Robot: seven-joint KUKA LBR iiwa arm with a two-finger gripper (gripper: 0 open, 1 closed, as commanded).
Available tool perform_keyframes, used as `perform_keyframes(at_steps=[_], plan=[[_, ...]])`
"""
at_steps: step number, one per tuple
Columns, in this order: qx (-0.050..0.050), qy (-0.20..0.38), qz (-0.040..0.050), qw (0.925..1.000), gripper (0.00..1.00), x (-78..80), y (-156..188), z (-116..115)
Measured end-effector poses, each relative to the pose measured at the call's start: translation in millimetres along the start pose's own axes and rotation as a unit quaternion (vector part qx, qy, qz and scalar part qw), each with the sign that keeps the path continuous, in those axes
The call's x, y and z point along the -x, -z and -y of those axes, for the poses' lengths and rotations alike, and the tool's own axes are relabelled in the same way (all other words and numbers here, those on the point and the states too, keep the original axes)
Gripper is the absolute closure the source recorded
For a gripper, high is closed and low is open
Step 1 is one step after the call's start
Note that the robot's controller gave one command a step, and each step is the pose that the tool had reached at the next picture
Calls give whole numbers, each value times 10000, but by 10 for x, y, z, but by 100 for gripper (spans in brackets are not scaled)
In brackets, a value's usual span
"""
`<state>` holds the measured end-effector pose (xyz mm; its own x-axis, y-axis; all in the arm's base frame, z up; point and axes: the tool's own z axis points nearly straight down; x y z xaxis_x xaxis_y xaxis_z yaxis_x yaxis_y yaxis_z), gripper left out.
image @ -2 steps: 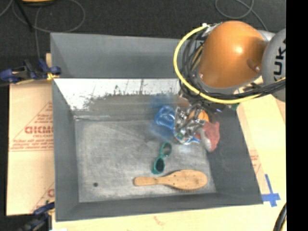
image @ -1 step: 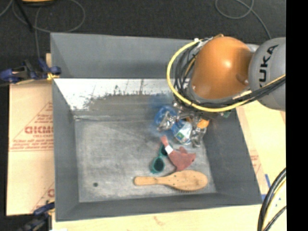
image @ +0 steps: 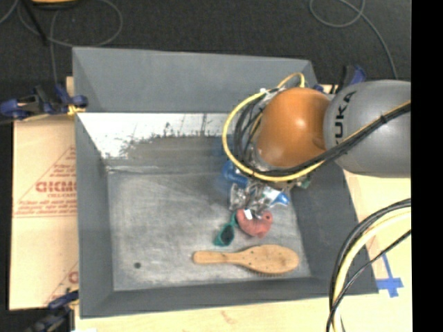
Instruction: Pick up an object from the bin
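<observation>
The gripper (image: 250, 203) is down in the bin with the red lump (image: 257, 225) at its tip, its opening cannot be told, and the lift apparently remains to be done.

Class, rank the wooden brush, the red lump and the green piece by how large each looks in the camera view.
1. wooden brush, clearly the largest
2. red lump
3. green piece, the smallest

The orange wrist cover (image: 294, 126) hides most of a blue thing (image: 227, 178) and the top of the tool (image: 250, 205).
</observation>
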<state>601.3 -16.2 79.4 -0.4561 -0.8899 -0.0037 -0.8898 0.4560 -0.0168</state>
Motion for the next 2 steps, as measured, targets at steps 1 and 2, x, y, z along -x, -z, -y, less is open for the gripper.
perform_keyframes(at_steps=[1,2], plan=[[1,-1,1,10000,100,0,0,1],[33,28,16,10000,100,-26,-7,98]])
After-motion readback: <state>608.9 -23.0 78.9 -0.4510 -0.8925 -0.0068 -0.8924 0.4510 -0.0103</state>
